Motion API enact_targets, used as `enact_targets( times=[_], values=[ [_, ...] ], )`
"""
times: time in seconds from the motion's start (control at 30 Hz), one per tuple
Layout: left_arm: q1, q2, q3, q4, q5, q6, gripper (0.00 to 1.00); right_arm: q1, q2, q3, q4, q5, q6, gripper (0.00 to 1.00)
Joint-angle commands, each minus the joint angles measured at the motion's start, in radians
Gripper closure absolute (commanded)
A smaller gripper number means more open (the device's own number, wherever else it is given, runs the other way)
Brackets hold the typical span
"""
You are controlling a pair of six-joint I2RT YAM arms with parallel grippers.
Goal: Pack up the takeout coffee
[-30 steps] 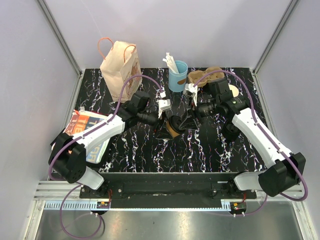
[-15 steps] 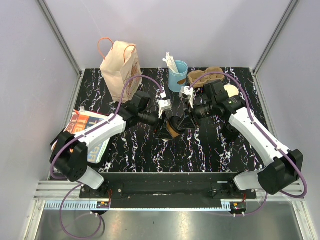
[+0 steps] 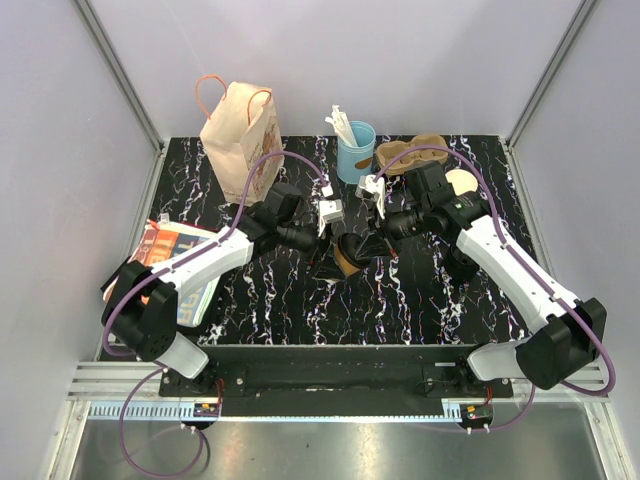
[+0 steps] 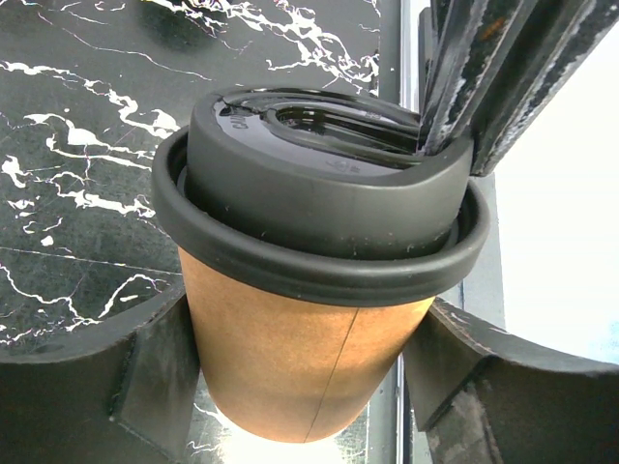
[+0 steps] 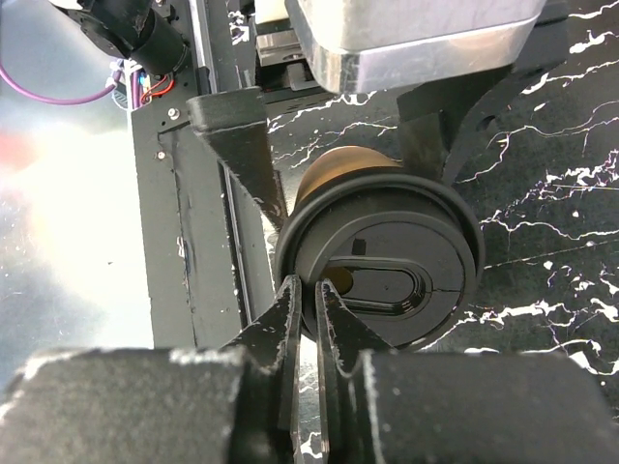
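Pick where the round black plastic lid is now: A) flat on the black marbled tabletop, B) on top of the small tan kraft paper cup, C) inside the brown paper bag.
B: the left wrist view shows the round black plastic lid sitting on the rim of the small tan kraft paper cup.

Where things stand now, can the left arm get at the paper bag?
Probably not yet: the left gripper is closed on the coffee cup, the right gripper at its lid. Otherwise the way to the bag looks open.

coffee cup [image 3: 347, 257] centre, paper bag [image 3: 240, 135] behind-left
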Motion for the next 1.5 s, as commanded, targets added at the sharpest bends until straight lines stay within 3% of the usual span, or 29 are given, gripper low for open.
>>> enact_targets(
  times=[0.0,0.13,0.6,0.83,0.97,1.17,1.47],
  values=[
    [0.002,0.0,0.018,0.036,0.038,-0.002,0.2,0.01,0.005,0.034,-0.001,0.026,-0.012,1.0],
    [0.004,-0.002,0.015,0.035,0.041,-0.001,0.01,0.01,0.004,0.045,-0.008,0.048,-0.014,1.0],
    [0.13,-0.048,0.0,0.007,-0.04,0.031,0.01,0.01,0.038,0.184,-0.115,0.373,-0.091,1.0],
    [0.215,-0.02,-0.008,0.054,-0.169,-0.028,0.01,0.025,0.162,0.27,-0.183,0.535,-0.114,1.0],
    [0.267,-0.02,-0.019,0.061,-0.175,-0.05,0.01,0.062,0.239,0.287,-0.211,0.646,-0.134,1.0],
    [0.324,-0.034,-0.019,0.018,-0.194,-0.044,0.01,0.128,0.34,0.349,-0.27,0.677,-0.151,1.0],
    [0.393,-0.069,-0.031,-0.019,-0.209,-0.033,0.01,0.215,0.444,0.386,-0.228,0.684,-0.132,1.0]
  ],
)
